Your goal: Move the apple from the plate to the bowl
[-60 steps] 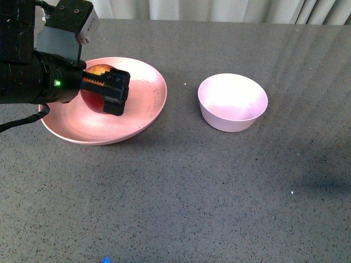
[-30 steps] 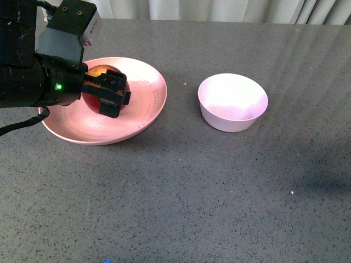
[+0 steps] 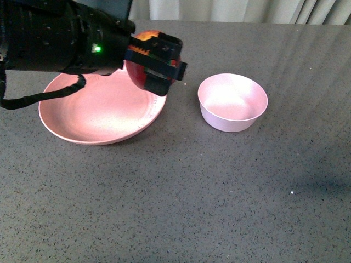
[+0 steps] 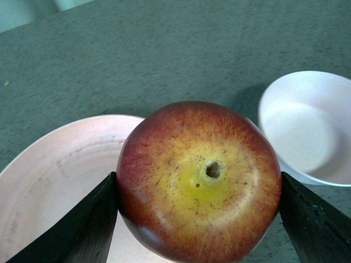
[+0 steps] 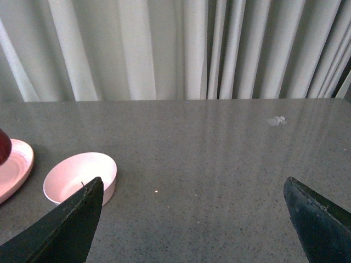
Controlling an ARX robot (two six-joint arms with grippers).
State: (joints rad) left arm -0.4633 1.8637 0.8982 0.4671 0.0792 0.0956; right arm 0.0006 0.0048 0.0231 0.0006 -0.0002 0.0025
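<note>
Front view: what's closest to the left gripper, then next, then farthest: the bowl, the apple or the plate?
1. Apple, held inside the left gripper.
2. Plate, just beneath, stretching left.
3. Bowl, apart, off to the right.

Likely a staged test room: grey speckled table (image 3: 219, 192), pale pleated curtains (image 5: 164, 49) behind.

Surface finishes of the fruit, crockery, worktop and tooling.
The apple (image 4: 197, 181): glossy, smooth skin with fine streaks; plate (image 3: 93, 115): matt pink, smooth; bowl (image 3: 233, 101): pale, smooth, faint sheen; table (image 3: 192, 192): grey, speckled, stone-like, slightly reflective; left gripper (image 3: 156, 67): matt black, plastic-looking; curtain (image 5: 164, 49): pale pleated cloth.
</note>
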